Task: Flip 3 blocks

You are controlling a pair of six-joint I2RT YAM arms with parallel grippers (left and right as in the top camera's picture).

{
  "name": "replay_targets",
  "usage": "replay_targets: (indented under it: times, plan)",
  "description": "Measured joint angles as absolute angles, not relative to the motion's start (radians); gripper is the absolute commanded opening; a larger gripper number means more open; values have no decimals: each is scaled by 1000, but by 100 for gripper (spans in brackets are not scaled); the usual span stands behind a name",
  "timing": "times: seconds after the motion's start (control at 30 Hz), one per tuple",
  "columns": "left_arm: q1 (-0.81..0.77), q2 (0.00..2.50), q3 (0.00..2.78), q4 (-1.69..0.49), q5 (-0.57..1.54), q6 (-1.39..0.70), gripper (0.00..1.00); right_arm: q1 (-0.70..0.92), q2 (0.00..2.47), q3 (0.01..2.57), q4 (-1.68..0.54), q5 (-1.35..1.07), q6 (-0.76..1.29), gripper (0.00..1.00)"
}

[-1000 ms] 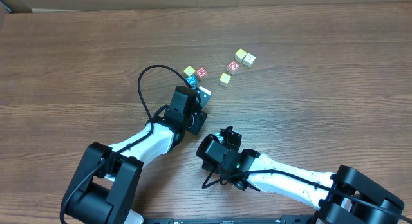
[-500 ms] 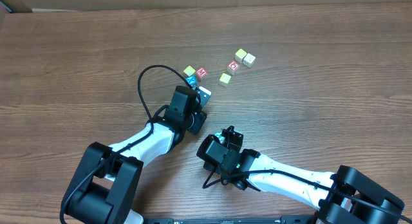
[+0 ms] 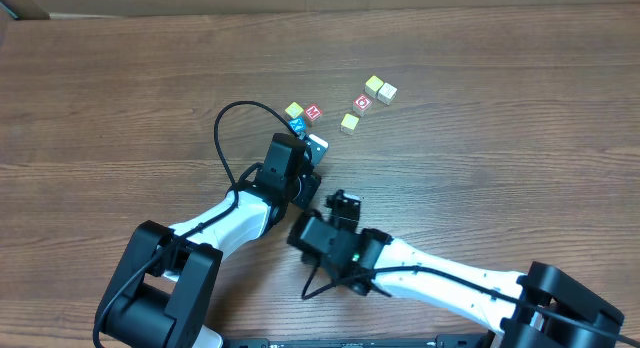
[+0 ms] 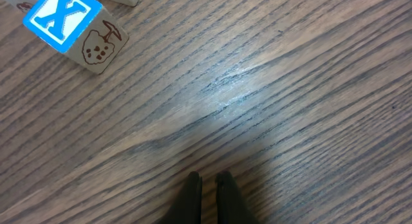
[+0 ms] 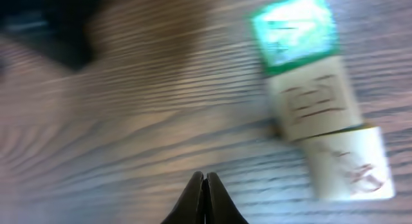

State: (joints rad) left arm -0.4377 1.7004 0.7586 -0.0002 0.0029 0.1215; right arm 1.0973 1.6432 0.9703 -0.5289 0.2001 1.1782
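Note:
Three blocks lie in a row in the right wrist view: one with a green-and-white face (image 5: 295, 32), a cream one (image 5: 315, 102) and another cream one (image 5: 349, 163). My right gripper (image 5: 206, 177) is shut and empty, left of the row and short of it. In the overhead view a white-and-teal part of the left gripper shows beside my left arm's wrist (image 3: 288, 168), with the right gripper (image 3: 346, 198) just below it. My left gripper (image 4: 207, 180) is shut on nothing, over bare wood.
A blue X cube (image 4: 64, 21) sits ahead-left of the left gripper. On the table, a yellow-topped cube (image 3: 294, 110), a red M cube (image 3: 313, 112), a red O cube (image 3: 362, 102), more yellow-topped cubes (image 3: 349, 122) (image 3: 373, 85) and a cream cube (image 3: 387, 92) lie farther back.
My right arm has shifted left and forward, closer to the left gripper. The left arm and the cubes have not moved.

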Motion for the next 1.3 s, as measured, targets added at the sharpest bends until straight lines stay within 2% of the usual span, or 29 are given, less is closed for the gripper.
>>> replay_targets:
  times: [0.73, 1.3]
  plan:
    - [-438, 1700, 758, -19, 3, 110, 4, 1051, 1643, 999, -815, 374, 1306, 4]
    - [-438, 1700, 758, -22, 3, 106, 4, 1001, 1643, 979, -824, 372, 1359, 4]
